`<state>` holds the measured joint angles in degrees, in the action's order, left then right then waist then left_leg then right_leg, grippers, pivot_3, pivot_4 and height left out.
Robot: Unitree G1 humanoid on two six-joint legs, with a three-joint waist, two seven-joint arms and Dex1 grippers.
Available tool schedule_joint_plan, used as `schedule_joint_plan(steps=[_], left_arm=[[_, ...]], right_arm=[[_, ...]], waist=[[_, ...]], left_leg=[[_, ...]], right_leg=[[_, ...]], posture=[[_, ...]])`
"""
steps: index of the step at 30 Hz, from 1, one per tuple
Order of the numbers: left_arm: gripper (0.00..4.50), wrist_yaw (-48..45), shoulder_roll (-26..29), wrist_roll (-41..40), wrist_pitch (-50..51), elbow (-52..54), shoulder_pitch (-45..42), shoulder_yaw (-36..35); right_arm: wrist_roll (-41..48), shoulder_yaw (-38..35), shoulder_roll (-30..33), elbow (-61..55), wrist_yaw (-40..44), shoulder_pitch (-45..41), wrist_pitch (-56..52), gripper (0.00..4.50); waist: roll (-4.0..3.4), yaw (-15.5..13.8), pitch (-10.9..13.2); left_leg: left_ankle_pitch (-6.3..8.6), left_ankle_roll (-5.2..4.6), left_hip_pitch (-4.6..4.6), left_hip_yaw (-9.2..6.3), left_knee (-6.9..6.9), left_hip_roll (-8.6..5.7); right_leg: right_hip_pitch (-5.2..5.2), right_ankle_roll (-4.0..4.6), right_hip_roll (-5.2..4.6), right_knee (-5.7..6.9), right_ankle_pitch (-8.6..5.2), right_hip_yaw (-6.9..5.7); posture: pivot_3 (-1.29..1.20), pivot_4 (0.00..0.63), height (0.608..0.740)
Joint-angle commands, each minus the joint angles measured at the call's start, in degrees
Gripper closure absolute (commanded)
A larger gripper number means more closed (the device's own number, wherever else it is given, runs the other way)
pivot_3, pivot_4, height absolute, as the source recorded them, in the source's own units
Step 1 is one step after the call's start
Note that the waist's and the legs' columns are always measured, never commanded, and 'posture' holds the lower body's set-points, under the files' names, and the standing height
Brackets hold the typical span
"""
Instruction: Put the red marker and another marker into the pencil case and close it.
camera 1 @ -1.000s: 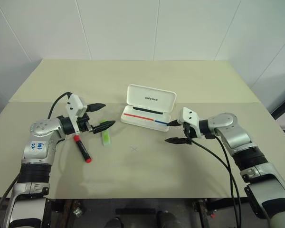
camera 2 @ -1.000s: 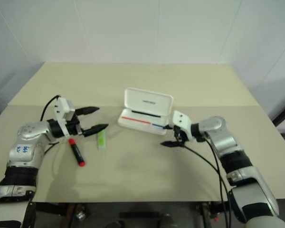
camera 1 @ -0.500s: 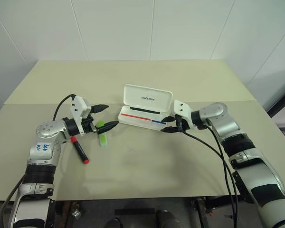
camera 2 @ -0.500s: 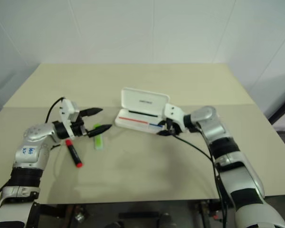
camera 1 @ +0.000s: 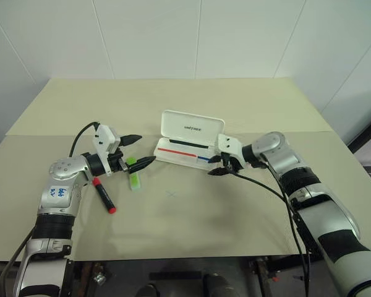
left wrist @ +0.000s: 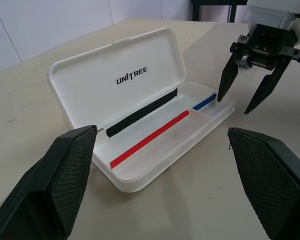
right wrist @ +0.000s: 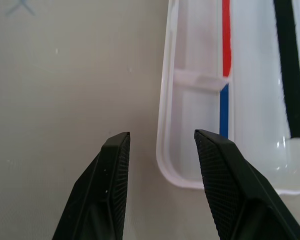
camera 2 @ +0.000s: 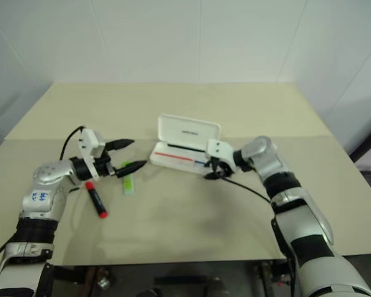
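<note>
Case [camera 1: 190, 143] is lying open on the table [camera 1: 235, 210], lid standing up at the far side, tray showing a red stripe, a blue stripe and a black strip; nothing is lying in the tray.

Right gripper [camera 1: 216, 166] is hanging at the case's right end with fingers partly apart, one tip over the tray's corner rim and the other over bare table just outside it, so the rim is sitting in the gap. It is clamping nothing.

Left gripper [camera 1: 136, 150] is pointing toward the case with fingers spread wide and empty. Its lower tip is hovering over the green highlighter [camera 1: 135, 176], which is lying on the table left of the case. The red marker [camera 1: 104, 195] is lying further left, near the left forearm, red cap toward the near edge.
</note>
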<state>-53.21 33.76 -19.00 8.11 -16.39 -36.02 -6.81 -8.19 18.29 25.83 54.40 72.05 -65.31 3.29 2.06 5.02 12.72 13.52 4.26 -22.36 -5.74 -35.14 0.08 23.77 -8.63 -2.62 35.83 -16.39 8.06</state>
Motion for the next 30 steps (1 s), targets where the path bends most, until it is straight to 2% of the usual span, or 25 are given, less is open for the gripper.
schedule_joint_plan(steps=[1,6,12,13,25,30], left_arm=[[0.0,0.61,0.55,-0.67,-0.63,2.19,-0.2,-1.5],[0.0,1.21,0.58,-0.8,-0.65,2.5,-0.06,-1.73],[0.0,1.96,0.48,-0.86,-0.9,2.79,0.08,-2.04],[0.0,2.07,0.46,-0.85,-0.96,2.8,0.07,-2.11],[0.0,2.47,0.44,-0.89,-1.25,2.88,-0.32,-2.44],[0.0,-2.45,2.62,-2.86,-1.05,3.68,0.34,-3.0]], right_arm=[[-2.37,1.0,0.26,2.06,0.07,-2.32,2.32,2.35],[-3.96,1.17,-0.99,5.1,-2.0,-3.84,3.81,2.35],[-4.95,1.12,-2.46,5.76,-3.34,-4.45,5.25,4.34],[-5.06,1.16,-2.61,5.63,-3.44,-4.42,5.44,4.47],[-4.56,0.76,-1.92,2.94,-0.9,-4.11,5.3,4.47],[-1.93,0.22,1.36,-9.29,6.83,-0.4,-0.74,4.47]], waist=[[0.0,0.05,0.0],[0.0,0.08,0.0],[0.0,0.16,0.0],[0.0,0.2,0.0],[0.0,0.75,0.0],[0.0,0.75,0.0]], left_leg=[[0.0,0.0,0.01,0.0,0.0,0.0],[-0.01,0.02,0.03,-0.01,-0.02,0.0],[-0.02,0.04,0.03,-0.02,-0.03,0.0],[-0.03,0.05,0.04,-0.02,-0.04,-0.01],[-0.11,0.09,0.08,-0.06,-0.05,-0.03],[-0.1,0.1,0.03,-0.08,-0.03,-0.03]], right_leg=[[0.0,0.0,0.0,0.01,0.0,0.0],[-0.01,0.0,0.0,0.06,0.0,0.0],[-0.01,0.0,0.0,0.08,0.0,0.0],[-0.02,0.0,0.0,0.09,0.0,0.0],[-0.04,-0.01,0.0,0.16,0.04,0.0],[-0.01,-0.02,0.0,0.12,0.04,-0.02]], posture=[[0.0,0.15,0.74],[0.0,0.15,0.74],[0.0,0.15,0.74],[0.0,0.15,0.74],[0.0,0.15,0.74],[0.0,0.15,0.74]])
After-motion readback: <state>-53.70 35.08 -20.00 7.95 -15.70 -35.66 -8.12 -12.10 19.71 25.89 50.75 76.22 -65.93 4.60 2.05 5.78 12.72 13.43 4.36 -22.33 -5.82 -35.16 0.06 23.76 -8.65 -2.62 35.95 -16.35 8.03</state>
